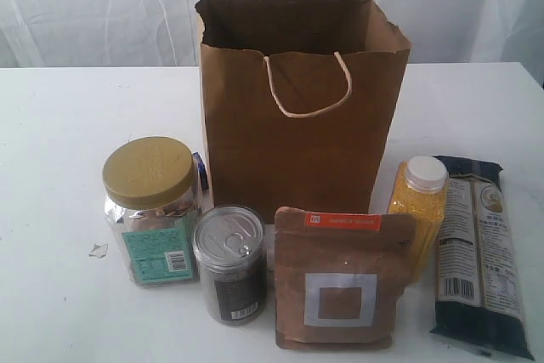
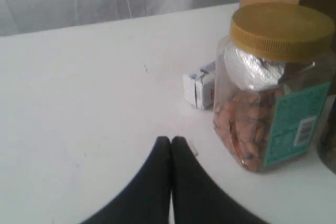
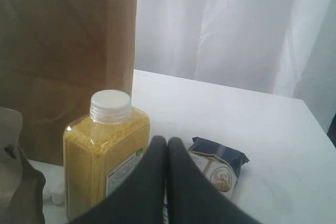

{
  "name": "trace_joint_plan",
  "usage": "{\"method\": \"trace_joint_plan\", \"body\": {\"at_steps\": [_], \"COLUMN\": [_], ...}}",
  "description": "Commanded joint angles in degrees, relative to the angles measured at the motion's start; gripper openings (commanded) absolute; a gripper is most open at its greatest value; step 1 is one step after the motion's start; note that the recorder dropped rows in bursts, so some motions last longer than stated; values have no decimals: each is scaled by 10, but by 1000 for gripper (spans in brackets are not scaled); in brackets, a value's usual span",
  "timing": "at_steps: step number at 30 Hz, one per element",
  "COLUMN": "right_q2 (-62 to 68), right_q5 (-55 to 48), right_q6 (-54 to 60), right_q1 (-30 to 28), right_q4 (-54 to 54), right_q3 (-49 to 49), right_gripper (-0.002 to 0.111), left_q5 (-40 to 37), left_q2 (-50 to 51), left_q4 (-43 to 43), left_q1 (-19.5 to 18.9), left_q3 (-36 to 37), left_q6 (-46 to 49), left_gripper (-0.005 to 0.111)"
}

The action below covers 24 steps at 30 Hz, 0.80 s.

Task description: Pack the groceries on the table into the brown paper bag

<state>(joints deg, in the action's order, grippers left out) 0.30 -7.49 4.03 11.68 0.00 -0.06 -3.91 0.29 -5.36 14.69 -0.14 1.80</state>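
Closest to the lens, we see the left pincer (image 2: 171,139), its two dark fingers pressed together and gripping nothing, with the white surface (image 1: 51,167) beyond it. In the exterior view, the gold-lidded clear jar (image 1: 151,210) stands upright at eight o'clock of the brown paper bag (image 1: 297,133). The small white-blue carton (image 2: 199,86) sits at the jar's one o'clock, mostly hidden behind it. Just beside the jar, at its four o'clock, we find the clear pull-tab can (image 1: 229,263), upright. The brown pouch with white square (image 1: 340,282) stands at the bag's six o'clock. The yellow-grain bottle (image 1: 418,210) is at the bag's four o'clock, with the long dark-blue packet (image 1: 478,252) lying flat at the bottle's three o'clock. The bag stands open, every grocery outside it. The right pincer (image 3: 167,139) is likewise closed and empty, near the bottle.
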Motion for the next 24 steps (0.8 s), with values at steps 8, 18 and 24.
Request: {"method": "trace_joint_plan", "body": {"at_steps": [8, 18, 24], "right_q2": [-3, -3, -3], "right_q5": [7, 7, 7], "right_q6": [3, 3, 3], "right_q1": [-4, -4, -4], "right_q4": [0, 0, 0], "right_q3": [1, 1, 1], "right_gripper": [0, 0, 0], "left_q5": [173, 195, 245], "left_q2": [-3, -3, 6], "left_q4": [-42, 216, 519], "left_q1": [-1, 1, 1], "left_q3": [1, -79, -168], "left_q6": [-229, -639, -802], "left_gripper": [0, 0, 0]}}
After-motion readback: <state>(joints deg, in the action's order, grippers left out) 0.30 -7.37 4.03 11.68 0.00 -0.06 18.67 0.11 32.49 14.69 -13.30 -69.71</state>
